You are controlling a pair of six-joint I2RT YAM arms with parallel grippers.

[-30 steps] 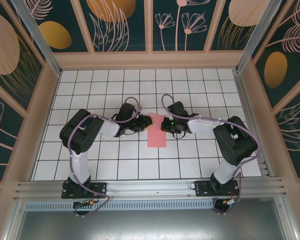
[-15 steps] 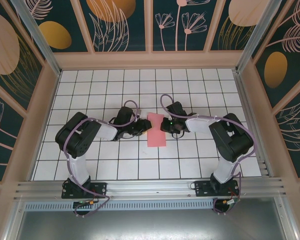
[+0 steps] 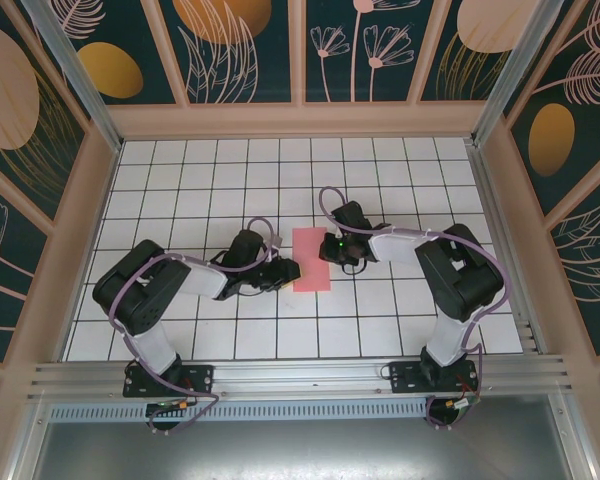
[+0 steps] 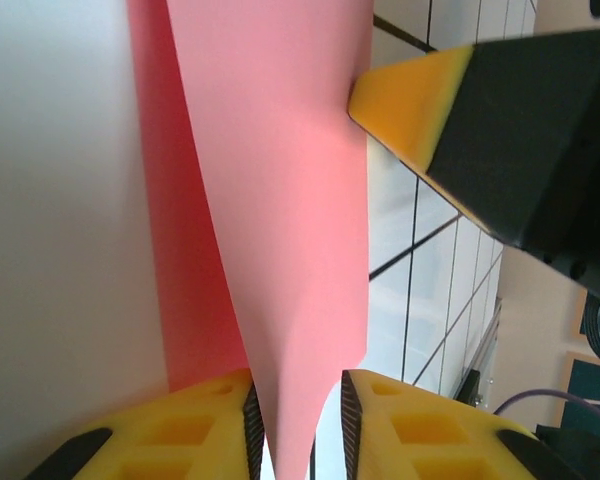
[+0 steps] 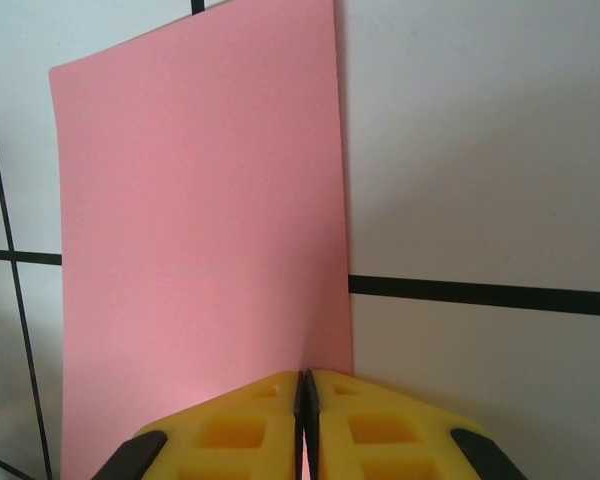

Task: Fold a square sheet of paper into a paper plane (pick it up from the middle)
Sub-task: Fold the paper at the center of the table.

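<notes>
The square sheet of paper is pink and lies folded into a narrow rectangle on the white tiles at mid-table. My left gripper sits low at its left edge. In the left wrist view a raised flap of the paper runs between the parted jaws of the left gripper, with a gap beside it. My right gripper is at the right edge. Seen from the right wrist, the right gripper is shut on the paper's border. The paper plane is out of view.
The right gripper's yellow fingertip touches the far edge of the sheet in the left wrist view. Raised tan walls ring the tiled table. Both arms reach in from the aluminium rail at the near edge.
The left arm has moved toward the near edge of the table and its gripper has slid toward the near-left part of the sheet. The right gripper has stayed in place, still pinching the right edge.
</notes>
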